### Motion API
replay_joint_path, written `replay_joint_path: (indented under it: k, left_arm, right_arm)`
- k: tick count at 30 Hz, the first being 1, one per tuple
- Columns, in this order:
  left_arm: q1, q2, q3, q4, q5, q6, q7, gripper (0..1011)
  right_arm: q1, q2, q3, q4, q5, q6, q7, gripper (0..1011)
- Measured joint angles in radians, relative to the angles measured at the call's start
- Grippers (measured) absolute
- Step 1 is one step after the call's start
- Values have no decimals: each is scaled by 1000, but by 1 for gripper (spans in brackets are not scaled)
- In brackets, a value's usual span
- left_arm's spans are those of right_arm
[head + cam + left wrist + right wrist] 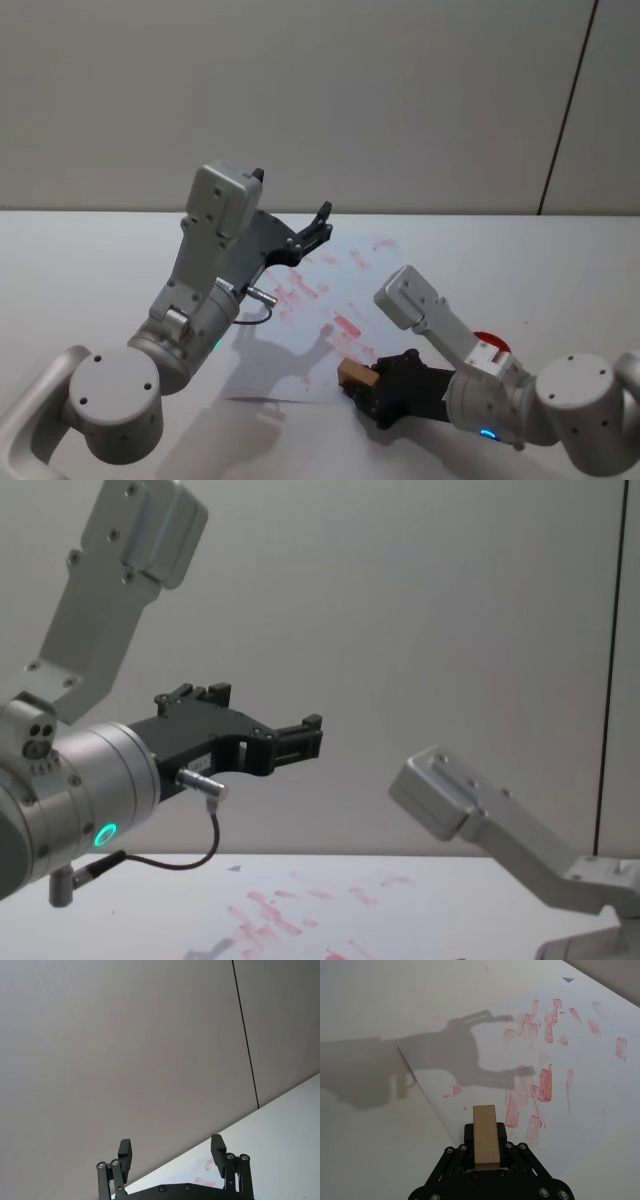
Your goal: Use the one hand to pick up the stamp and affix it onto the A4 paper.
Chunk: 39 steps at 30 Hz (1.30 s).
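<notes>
Stamp (485,1132) clamped in right gripper (485,1141)
A4 paper (570,1070) lies on the tabletop (370,1010) beneath and ahead of this gripper; left gripper (170,1141) is raised well apart, jaws spread.

Light-brown wood stamp (485,1120); white A4 paper (585,1105) w/ scattered red rect. imprints; black right gripper (485,1141).

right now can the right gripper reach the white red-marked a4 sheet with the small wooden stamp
Probably yes: the right gripper holds the light-brown wooden stamp over the sheet's near edge, nothing lies between, and the open left gripper is raised clear above.
</notes>
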Motion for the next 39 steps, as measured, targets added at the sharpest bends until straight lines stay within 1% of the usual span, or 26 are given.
replay_joint_path:
  k: [3,9,16,19,22,23,24,25,26,27,32,36,39]
  left_arm:
    - [0,0,0,0,0,0,0,1003]
    - [0,0,0,0,0,0,0,1003]
    - [0,0,0,0,0,0,0,1003]
    - [0,0,0,0,0,0,0,1003]
    - [0,0,0,0,0,0,0,1003]
    - [0,0,0,0,0,0,0,1003]
    - [0,0,0,0,0,0,0,1003]
    - [0,0,0,0,0,0,0,1003]
    - [0,0,0,0,0,0,0,1003]
    - [0,0,0,0,0,0,0,1003]
    - [0,0,0,0,0,0,0,1003]
    - [0,0,0,0,0,0,0,1003]
    - [0,0,0,0,0,0,0,1003]
  right_arm:
    - [1,-4,-5,11,-5,-3,-10,220]
    - [2,-11,-12,26,-5,-28,-38,220]
    - [4,-18,-12,29,24,-66,-79,220]
    - [3,-19,-10,23,45,-79,-101,220]
    - [3,-18,-1,4,75,-93,-128,220]
    - [3,-17,5,-10,91,-98,-140,220]
    - [3,-17,5,-10,91,-98,-140,220]
    - [2,-15,11,-24,110,-102,-153,220]
    - [1,-13,14,-30,115,-103,-157,220]
    - [-1,-9,21,-47,134,-104,-170,220]
    - [-14,10,44,-95,186,-102,-207,220]
    - [-24,25,58,-121,211,-94,-225,220]
    - [-39,45,73,-150,233,-78,-245,220]
